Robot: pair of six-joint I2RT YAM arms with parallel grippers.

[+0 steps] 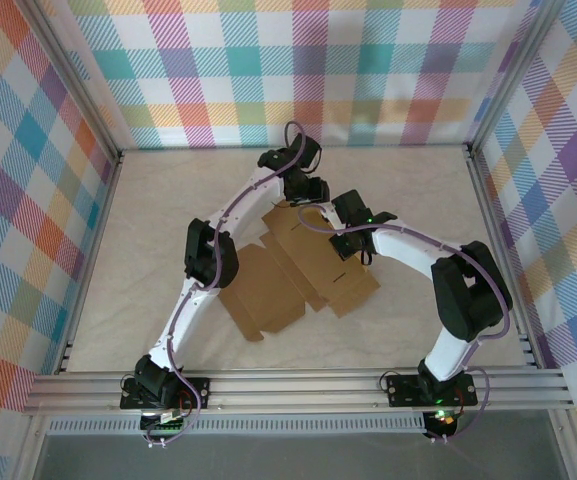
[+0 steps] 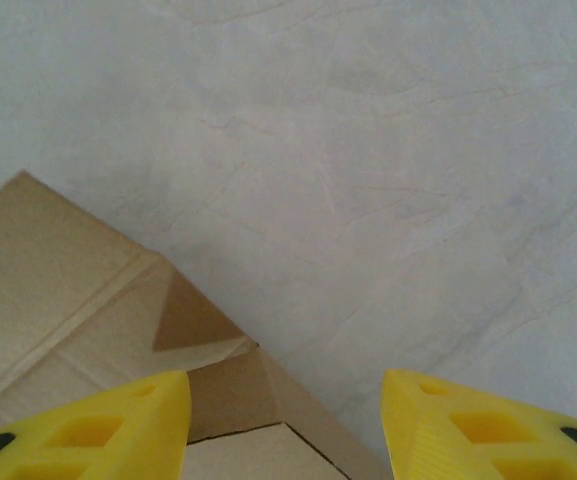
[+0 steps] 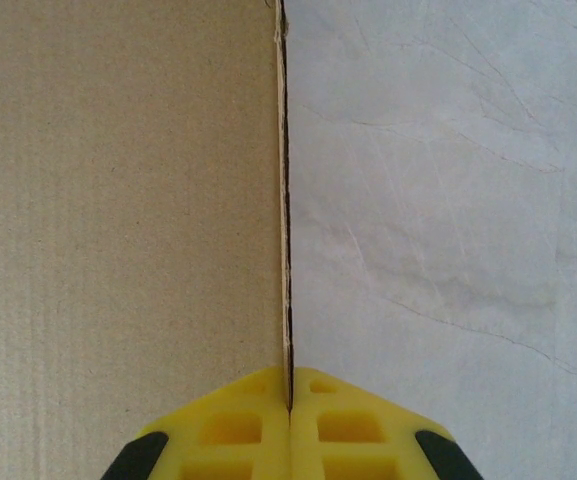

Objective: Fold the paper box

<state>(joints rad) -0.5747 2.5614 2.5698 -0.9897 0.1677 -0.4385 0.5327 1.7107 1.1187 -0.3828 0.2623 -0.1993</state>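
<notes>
The paper box (image 1: pixel 298 272) is a brown die-cut cardboard sheet, lying mostly flat at the table's middle. My right gripper (image 3: pixel 289 405) is shut on one raised flap, whose thin edge (image 3: pixel 284 200) runs straight up from between the yellow fingers. In the top view that gripper (image 1: pixel 358 243) sits at the sheet's right side. My left gripper (image 2: pixel 286 425) is open, hovering over a folded cardboard corner (image 2: pixel 238 395) at the sheet's far end (image 1: pixel 303 205). Nothing is pinched between its yellow fingers (image 2: pixel 118 430).
Pale wrinkled table covering (image 1: pixel 168 200) surrounds the sheet. Checkered walls (image 1: pixel 298 70) close in the back and both sides. An aluminium rail (image 1: pixel 298 385) runs along the near edge by the arm bases.
</notes>
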